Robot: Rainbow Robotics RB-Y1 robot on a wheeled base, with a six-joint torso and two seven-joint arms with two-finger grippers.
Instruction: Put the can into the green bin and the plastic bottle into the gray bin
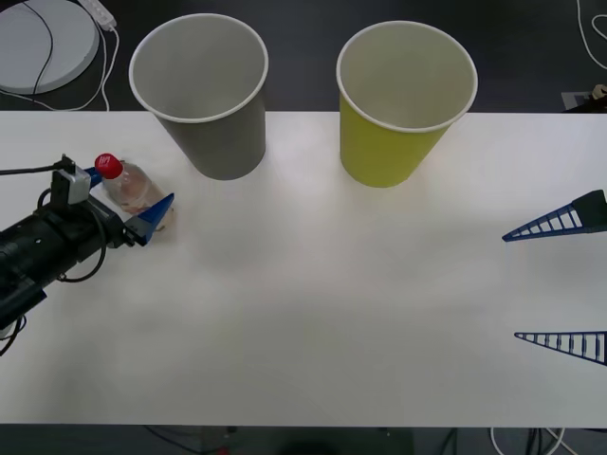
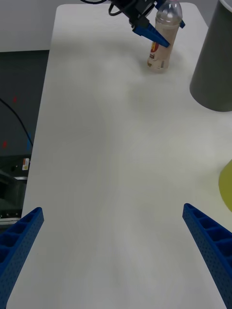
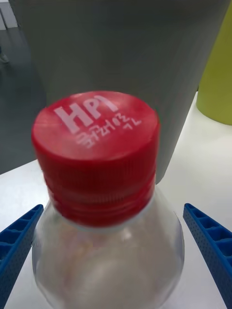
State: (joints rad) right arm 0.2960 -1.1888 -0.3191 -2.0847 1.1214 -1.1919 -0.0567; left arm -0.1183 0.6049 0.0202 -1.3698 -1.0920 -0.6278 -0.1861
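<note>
Plastic bottle (image 1: pixel 136 190) upright on table (image 1: pixel 313 313) near gray bin (image 1: pixel 204 90), between our L gripper (image 1: pixel 133 202) fingers, open, not clamped. Looks light, slick; we'd grip body below cap. R gripper (image 1: pixel 560 284) wide, idle.

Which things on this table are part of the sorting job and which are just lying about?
Job: plastic bottle between the open left gripper's fingers; gray bin; green bin; right gripper, open, waiting.
Lying about: white round device and cables behind the table.
</note>
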